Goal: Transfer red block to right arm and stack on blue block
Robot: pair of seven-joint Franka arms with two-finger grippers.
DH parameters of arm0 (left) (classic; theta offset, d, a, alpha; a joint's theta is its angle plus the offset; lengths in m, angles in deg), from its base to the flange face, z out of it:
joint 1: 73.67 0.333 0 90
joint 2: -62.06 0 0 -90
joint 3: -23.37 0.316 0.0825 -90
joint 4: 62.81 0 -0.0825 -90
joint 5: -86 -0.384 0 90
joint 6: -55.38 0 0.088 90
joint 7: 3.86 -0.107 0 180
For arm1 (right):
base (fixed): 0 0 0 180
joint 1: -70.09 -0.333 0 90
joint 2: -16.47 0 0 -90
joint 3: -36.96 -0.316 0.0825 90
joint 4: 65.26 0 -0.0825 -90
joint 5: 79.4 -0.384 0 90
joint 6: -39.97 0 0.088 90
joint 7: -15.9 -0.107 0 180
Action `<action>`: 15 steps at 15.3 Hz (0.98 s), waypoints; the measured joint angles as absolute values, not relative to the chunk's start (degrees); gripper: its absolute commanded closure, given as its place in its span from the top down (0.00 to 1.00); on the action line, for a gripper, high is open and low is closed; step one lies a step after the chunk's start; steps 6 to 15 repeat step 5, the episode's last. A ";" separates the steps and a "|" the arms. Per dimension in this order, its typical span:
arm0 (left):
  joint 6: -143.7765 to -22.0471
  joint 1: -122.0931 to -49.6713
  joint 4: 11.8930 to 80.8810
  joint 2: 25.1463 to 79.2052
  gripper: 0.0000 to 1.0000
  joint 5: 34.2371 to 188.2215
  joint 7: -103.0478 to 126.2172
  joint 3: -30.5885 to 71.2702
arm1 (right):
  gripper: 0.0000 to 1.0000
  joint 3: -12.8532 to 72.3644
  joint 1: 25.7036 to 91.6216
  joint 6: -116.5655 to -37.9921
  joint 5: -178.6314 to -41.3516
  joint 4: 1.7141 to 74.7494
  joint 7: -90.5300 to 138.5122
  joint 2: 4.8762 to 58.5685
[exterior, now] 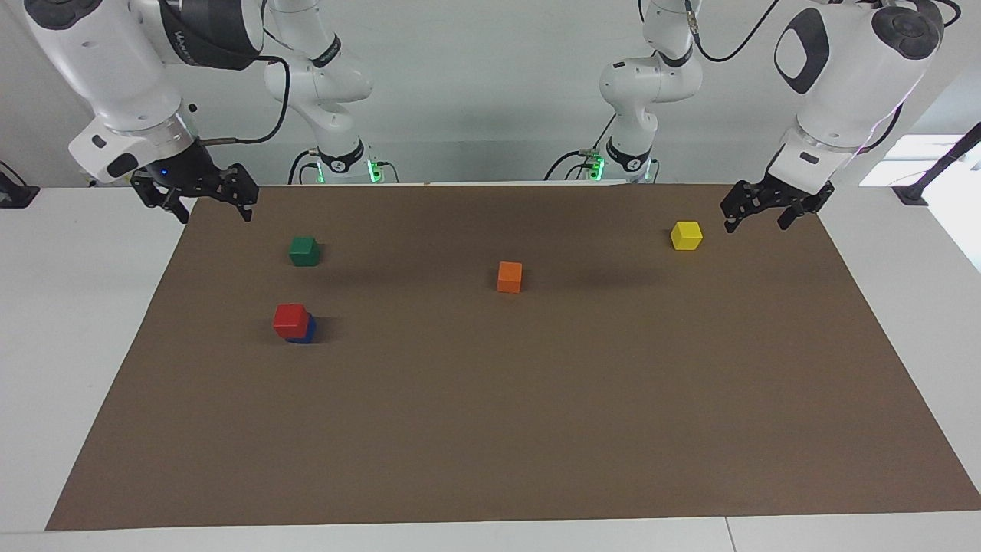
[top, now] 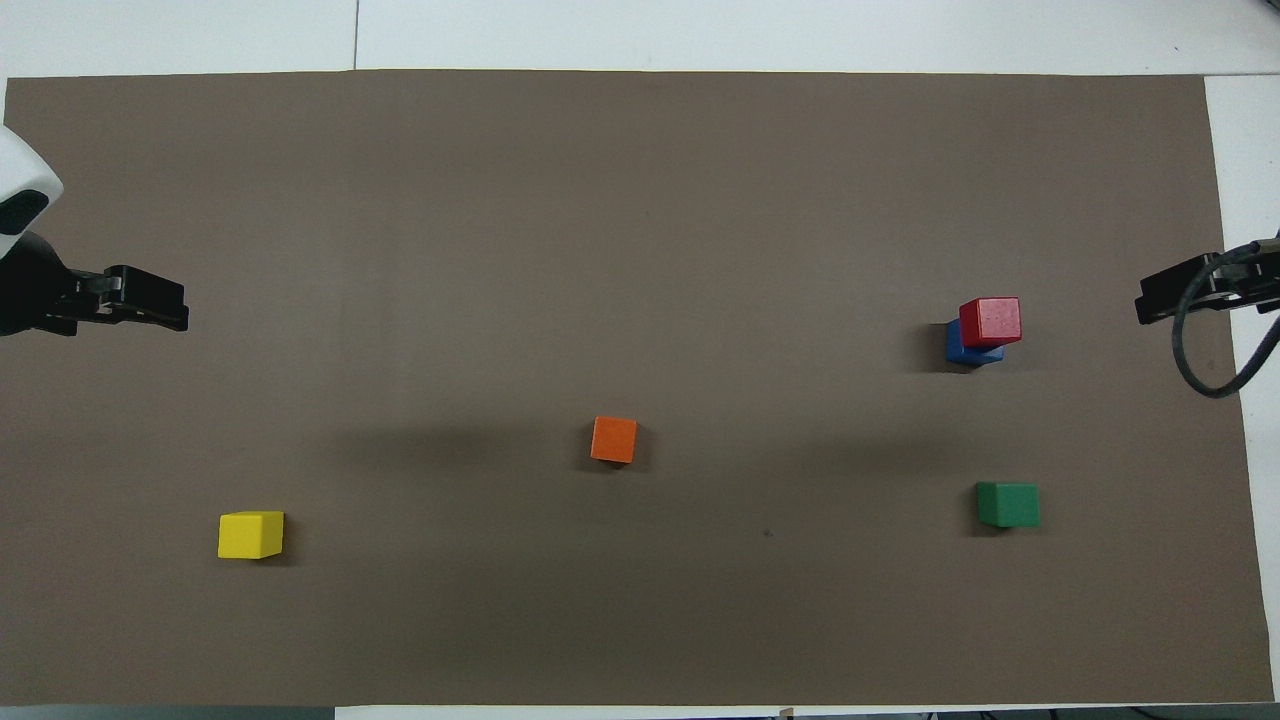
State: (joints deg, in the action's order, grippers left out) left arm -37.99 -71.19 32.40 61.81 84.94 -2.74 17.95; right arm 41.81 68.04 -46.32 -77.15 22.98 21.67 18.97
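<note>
The red block (exterior: 290, 320) is sitting on the blue block (exterior: 306, 333), overhanging toward nine o'clock from the facing view, looking light and rigid, best pinched on opposite flat sides, while the left gripper (exterior: 762, 211) and right gripper (exterior: 201, 197) are hanging wide-fingered and empty.

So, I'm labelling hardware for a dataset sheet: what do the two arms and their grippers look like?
Both arms are large, white and rounded, with dark grey joint caps and black cables. The right arm carries a black band with white lettering and a small blue wrist light. Each ends in a black two-finger gripper with linkages: right gripper, left gripper.
</note>
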 measured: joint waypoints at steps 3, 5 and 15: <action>-37.98 -71.20 32.40 61.81 1.00 84.94 -2.74 17.92 | 1.00 42.15 68.11 -46.32 -77.52 22.98 21.67 18.97; -37.99 -71.20 32.39 61.87 1.00 84.94 -2.74 17.91 | 1.00 42.21 68.19 -46.32 -77.53 22.98 21.67 18.97; -37.99 -71.20 32.39 61.87 1.00 84.94 -2.74 17.91 | 1.00 42.21 68.19 -46.32 -77.53 22.98 21.67 18.97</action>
